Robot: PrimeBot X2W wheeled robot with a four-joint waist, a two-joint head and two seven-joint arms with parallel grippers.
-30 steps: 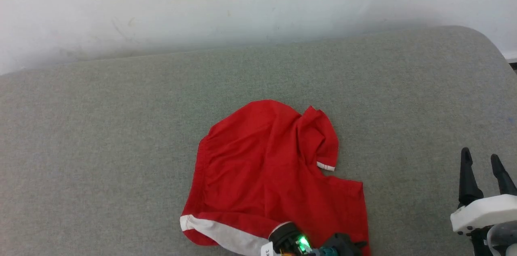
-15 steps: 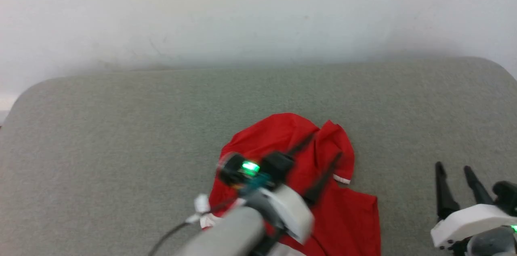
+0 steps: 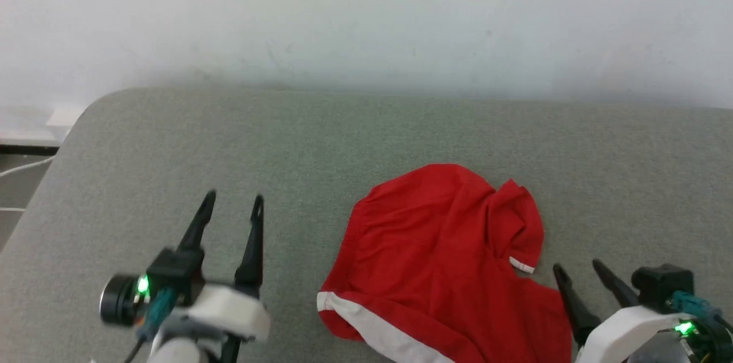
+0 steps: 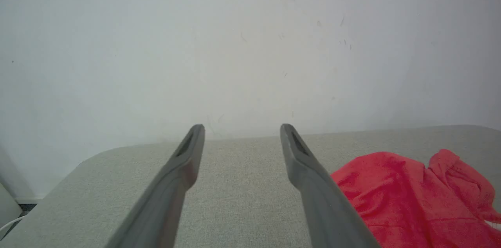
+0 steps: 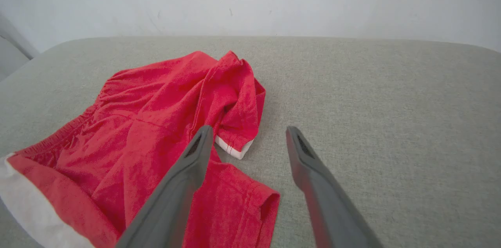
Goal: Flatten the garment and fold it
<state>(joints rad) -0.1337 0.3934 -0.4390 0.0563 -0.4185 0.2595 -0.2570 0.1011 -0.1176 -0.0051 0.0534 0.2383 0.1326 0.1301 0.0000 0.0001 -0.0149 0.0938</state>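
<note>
The left end effector [image 3: 235, 197] and right end effector [image 3: 578, 267] gape empty. Pinching the garment [image 3: 441, 254] at its doubled-over leg risks dragging both layers.

Left gripper [image 3: 235, 197]: two long black fingers [image 3: 252, 248], tapering, each slotted near the tip. Base is a rounded white housing [image 3: 229, 311]. Beside the housing: black camera barrel [image 3: 117, 301] with a green light, teal connector [image 3: 157, 306], dark cable [image 3: 133, 352]. Right gripper [image 3: 576, 265]: same build, with a black block [image 3: 661, 283] and green light beside its housing.
</note>
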